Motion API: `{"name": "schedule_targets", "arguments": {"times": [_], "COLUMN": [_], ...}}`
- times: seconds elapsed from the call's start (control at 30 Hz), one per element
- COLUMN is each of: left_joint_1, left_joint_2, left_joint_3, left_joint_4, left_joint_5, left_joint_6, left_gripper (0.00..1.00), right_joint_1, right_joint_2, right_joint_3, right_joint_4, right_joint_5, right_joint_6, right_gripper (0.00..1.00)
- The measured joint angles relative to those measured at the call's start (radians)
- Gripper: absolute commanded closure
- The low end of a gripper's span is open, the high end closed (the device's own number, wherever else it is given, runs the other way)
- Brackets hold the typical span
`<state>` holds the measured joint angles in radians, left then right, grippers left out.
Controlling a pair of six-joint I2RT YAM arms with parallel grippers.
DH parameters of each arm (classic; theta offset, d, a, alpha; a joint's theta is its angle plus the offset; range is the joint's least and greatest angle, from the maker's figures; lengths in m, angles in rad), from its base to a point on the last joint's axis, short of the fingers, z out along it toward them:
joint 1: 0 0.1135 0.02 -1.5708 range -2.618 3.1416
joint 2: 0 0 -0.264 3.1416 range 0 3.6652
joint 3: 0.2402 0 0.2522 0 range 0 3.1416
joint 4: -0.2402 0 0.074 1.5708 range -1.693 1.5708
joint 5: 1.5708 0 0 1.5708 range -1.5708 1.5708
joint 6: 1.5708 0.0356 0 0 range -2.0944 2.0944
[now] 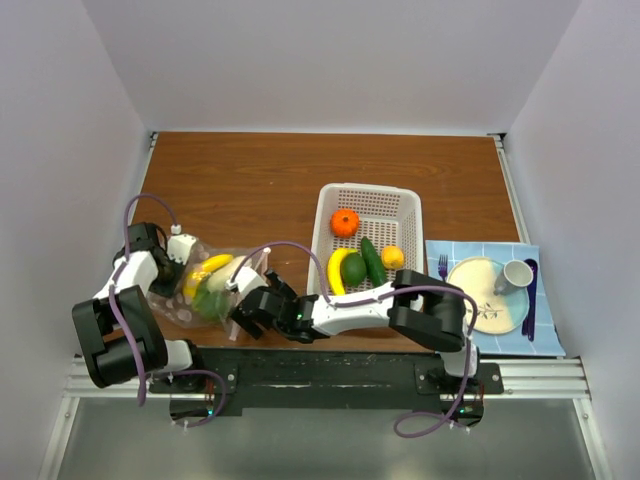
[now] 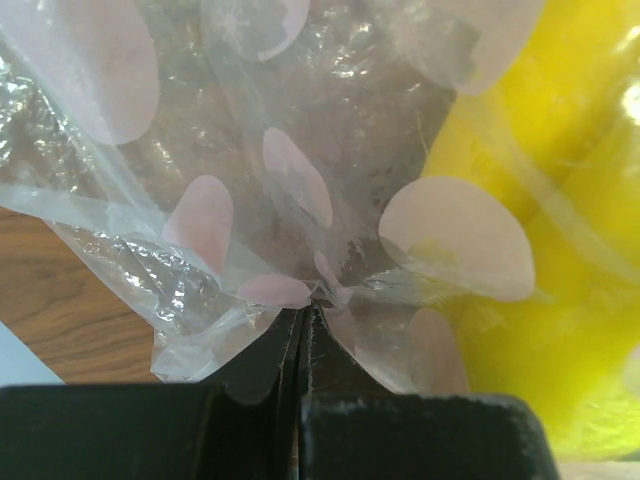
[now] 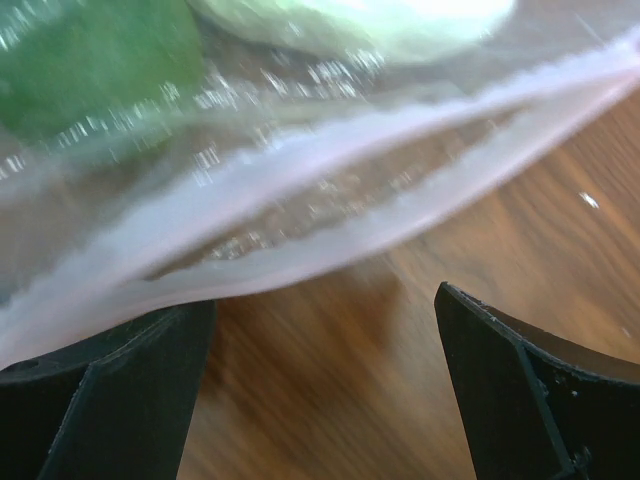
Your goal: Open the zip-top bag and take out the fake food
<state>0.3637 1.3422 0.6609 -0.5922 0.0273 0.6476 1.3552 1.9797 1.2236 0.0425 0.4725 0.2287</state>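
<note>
Tabletop (image 1: 260,180) of brown wood fills the middle of the top view. A white basket (image 1: 392,205) right of centre holds some fake food (image 1: 352,262): orange, banana, cucumber. The zip-top bag (image 1: 215,290) lies at lower left, clear and crinkly, dotted pale pink, with yellow and green pieces inside. The left gripper (image 2: 303,312) is clenched on a fold of its plastic. The right gripper (image 3: 322,305) gapes wide at the pink zip edge; whether it touches the plastic cannot be told.

One basket (image 1: 400,205) held five fake food pieces (image 1: 345,222); one zip-top bag (image 1: 215,285) held at least two more; one plate (image 1: 470,278), cup (image 1: 516,273), fork (image 1: 443,267).
</note>
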Motion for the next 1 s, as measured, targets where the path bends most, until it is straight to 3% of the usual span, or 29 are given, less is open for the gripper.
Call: {"name": "schedule_targets", "arguments": {"times": [0.27, 0.63, 1.0], "left_joint_1": [0.0, 0.0, 0.0], "left_joint_2": [0.005, 0.037, 0.039], "left_joint_3": [0.014, 0.022, 0.021], "left_joint_4": [-0.025, -0.009, 0.012], "left_joint_5": [0.002, -0.014, -0.024], "left_joint_6": [0.003, 0.01, 0.019], "left_gripper": [1.0, 1.0, 1.0], "right_joint_1": [-0.002, -0.002, -0.06], "right_joint_2": [0.026, -0.161, -0.05], "right_joint_3": [0.067, -0.04, -0.022], "right_joint_4": [0.07, 0.071, 0.068], "right_joint_5": [-0.059, -0.071, -0.076], "right_joint_6": [-0.021, -0.03, -0.056], "right_gripper": [0.11, 0.21, 0.22]}}
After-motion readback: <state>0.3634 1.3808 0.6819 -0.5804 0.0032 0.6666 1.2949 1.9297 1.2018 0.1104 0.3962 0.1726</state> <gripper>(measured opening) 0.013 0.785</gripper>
